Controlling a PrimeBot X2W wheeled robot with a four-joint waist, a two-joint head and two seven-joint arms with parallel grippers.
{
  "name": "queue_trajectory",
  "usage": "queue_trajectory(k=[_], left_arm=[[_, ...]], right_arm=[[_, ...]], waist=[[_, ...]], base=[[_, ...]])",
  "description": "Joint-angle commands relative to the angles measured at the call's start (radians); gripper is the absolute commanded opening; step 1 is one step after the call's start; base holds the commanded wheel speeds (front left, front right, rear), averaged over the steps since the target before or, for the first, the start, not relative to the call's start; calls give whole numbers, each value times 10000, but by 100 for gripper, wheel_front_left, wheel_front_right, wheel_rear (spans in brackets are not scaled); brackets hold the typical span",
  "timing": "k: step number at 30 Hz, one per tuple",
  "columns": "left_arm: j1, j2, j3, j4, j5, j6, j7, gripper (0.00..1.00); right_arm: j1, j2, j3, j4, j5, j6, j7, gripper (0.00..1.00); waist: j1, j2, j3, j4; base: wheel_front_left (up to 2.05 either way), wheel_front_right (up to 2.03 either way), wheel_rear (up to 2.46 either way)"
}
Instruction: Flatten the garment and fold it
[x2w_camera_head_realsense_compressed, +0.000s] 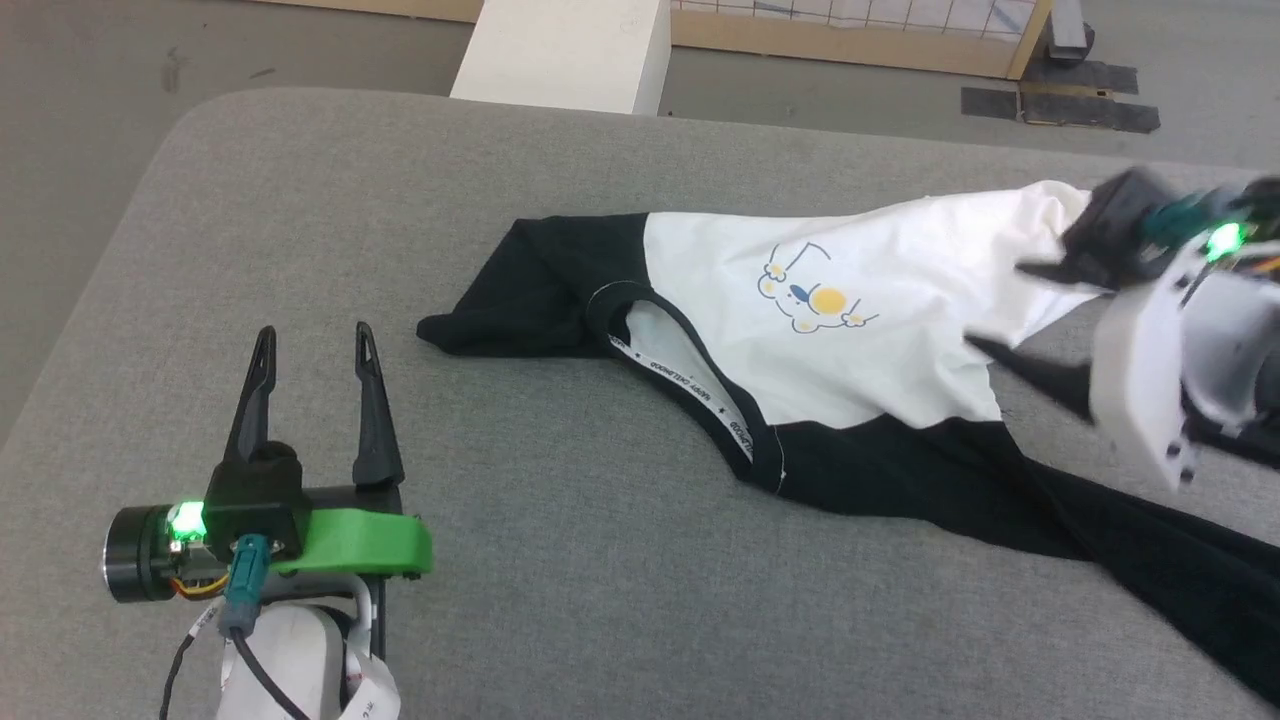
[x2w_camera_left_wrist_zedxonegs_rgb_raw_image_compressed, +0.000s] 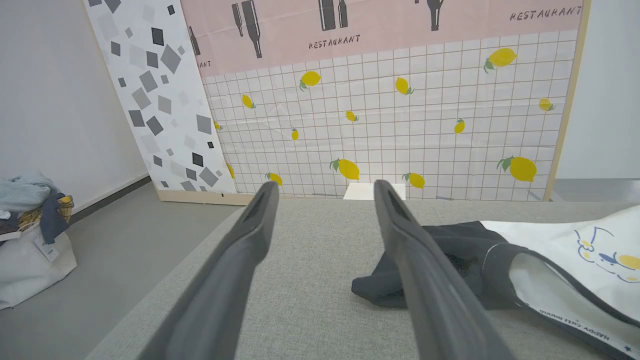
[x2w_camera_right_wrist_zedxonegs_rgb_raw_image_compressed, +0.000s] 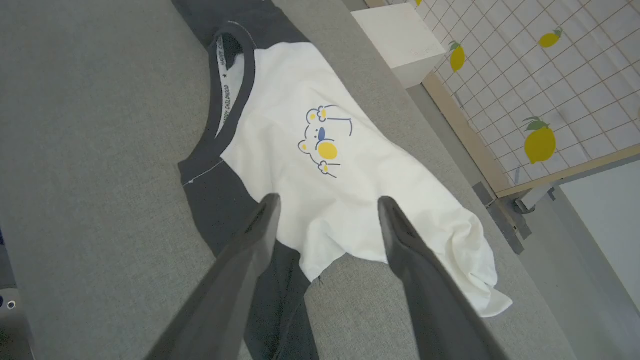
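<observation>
The garment (x2w_camera_head_realsense_compressed: 860, 330), a white T-shirt with black sleeves, black neck trim and a small yellow-and-blue print, lies print side up on the grey padded table (x2w_camera_head_realsense_compressed: 300, 200). It is skewed and wrinkled, with one black sleeve bunched toward the left and the other trailing to the lower right. My right gripper (x2w_camera_head_realsense_compressed: 1000, 305), blurred at the right edge, hovers open above the shirt's lower body. In its wrist view the right gripper (x2w_camera_right_wrist_zedxonegs_rgb_raw_image_compressed: 328, 200) has nothing between its fingers, with the garment (x2w_camera_right_wrist_zedxonegs_rgb_raw_image_compressed: 280, 100) spread beneath. My left gripper (x2w_camera_head_realsense_compressed: 313, 335) stands open over bare table, left of the bunched sleeve (x2w_camera_left_wrist_zedxonegs_rgb_raw_image_compressed: 395, 285).
A white box (x2w_camera_head_realsense_compressed: 570, 50) stands on the floor beyond the table's far edge. A lemon-patterned panel (x2w_camera_left_wrist_zedxonegs_rgb_raw_image_compressed: 400, 125) leans behind it. On the floor at the left sits a pale bag (x2w_camera_left_wrist_zedxonegs_rgb_raw_image_compressed: 30, 260) with clothes piled on it. The table's left edge curves near my left arm.
</observation>
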Motion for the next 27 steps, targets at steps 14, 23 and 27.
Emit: queue_trajectory(k=[14,23,27], left_arm=[[-240,-244,-126,-31,-79,-45,-36,100],[-223,-307,70,94,-107,-22,-36,100],[-115,-260,186,202,-76,-76,-36,100]], right_arm=[[1487,1135,1396,1526,44,-15,1350,100],[2538,1674,1430,2173,-716,-15,1312,0],[2282,1628,1431,2227,-865,-15,81,0]], waist=[[1,0,851,554],[1,0,799,416],[1,0,453,121]], base=[[0,0,0],[0,0,0],[0,0,0]])
